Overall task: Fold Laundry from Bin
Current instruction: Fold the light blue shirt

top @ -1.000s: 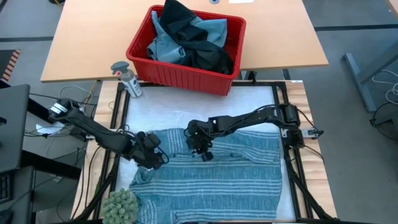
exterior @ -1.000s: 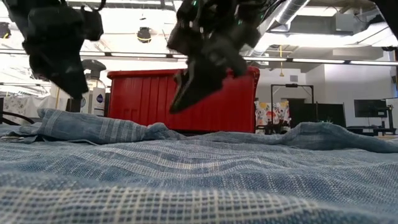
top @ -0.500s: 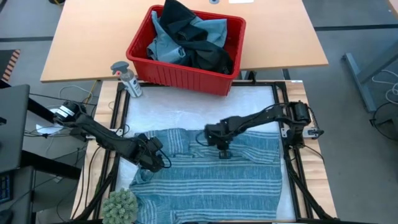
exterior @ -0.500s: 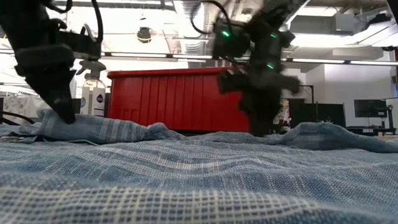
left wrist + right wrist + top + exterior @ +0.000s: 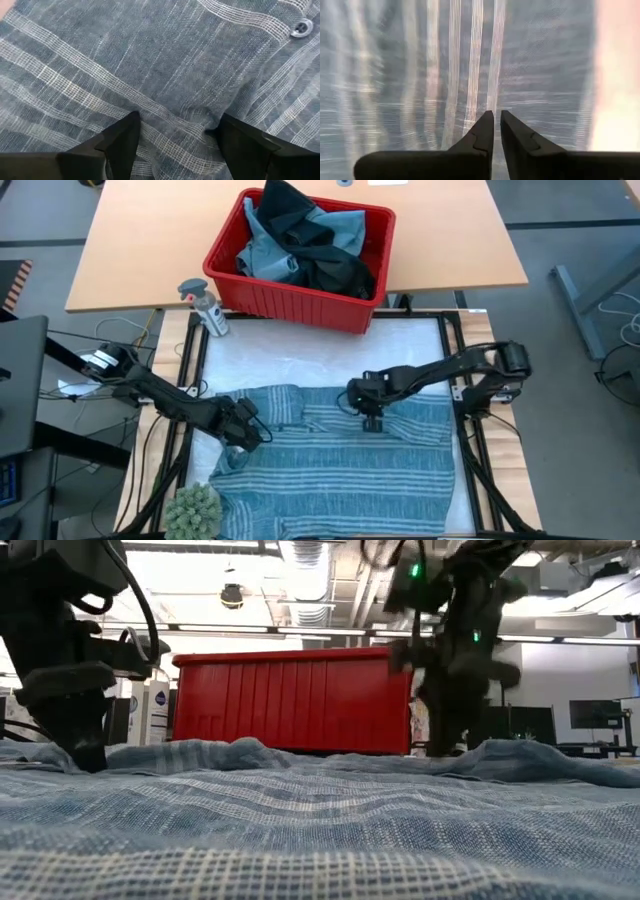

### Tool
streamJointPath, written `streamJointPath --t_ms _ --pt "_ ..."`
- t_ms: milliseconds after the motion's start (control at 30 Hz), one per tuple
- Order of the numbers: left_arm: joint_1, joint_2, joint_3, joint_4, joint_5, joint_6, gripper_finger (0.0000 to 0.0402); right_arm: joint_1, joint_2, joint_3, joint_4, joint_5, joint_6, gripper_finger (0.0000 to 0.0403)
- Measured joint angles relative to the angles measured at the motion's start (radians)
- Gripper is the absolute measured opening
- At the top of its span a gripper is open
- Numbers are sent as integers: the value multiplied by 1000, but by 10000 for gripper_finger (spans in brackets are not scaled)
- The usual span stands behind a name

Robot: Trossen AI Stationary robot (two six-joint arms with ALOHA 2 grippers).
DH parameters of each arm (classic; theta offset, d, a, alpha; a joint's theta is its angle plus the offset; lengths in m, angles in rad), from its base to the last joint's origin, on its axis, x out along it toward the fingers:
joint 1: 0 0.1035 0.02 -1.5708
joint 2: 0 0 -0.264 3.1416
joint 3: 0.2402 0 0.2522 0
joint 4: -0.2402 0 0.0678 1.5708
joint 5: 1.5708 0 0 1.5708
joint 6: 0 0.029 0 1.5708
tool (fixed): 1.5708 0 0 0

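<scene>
End effectors are both at our striped shirt (image 5: 340, 465) lying flat on the desk (image 5: 300, 350): left end effector (image 5: 175, 131) is pressing down open, right end effector (image 5: 497, 125) is just above it, nearly closed.

Left claw (image 5: 245, 427) fingers spread, lowered, right claw (image 5: 371, 420) fingers nearly together, lowered

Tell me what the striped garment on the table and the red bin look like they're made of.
Striped garment: seemingly a woven cotton or linen-like cloth, matte, with visible crossing threads, pale woven stripes and a small button. Red bin: apparently moulded plastic, smooth with slight sheen, judging by its ribbed walls and thick rim.
</scene>
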Motion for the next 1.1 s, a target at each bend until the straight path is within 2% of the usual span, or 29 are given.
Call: streamJointPath --t_ms 233,467,667,800,900,1100 --pt "2 1 -6 7 0 -2 245 56 -232 -16 -181 -3 163 64" --pt "4 2 -6 8 19 -2 245 324 -351 -157 -281 -8 427 81" --pt "4 2 -6 8 28 8 245 554 -453 -211 -350 -3 690 128" --pt "4 2 -7 8 29 9 245 676 -471 -255 -359 -2 822 175" --pt "4 2 -7 8 29 8 245 710 -445 -274 -406 31 931 200" --pt "3 3 -7 8 31 15 245 715 -410 -302 -457 58 947 203"
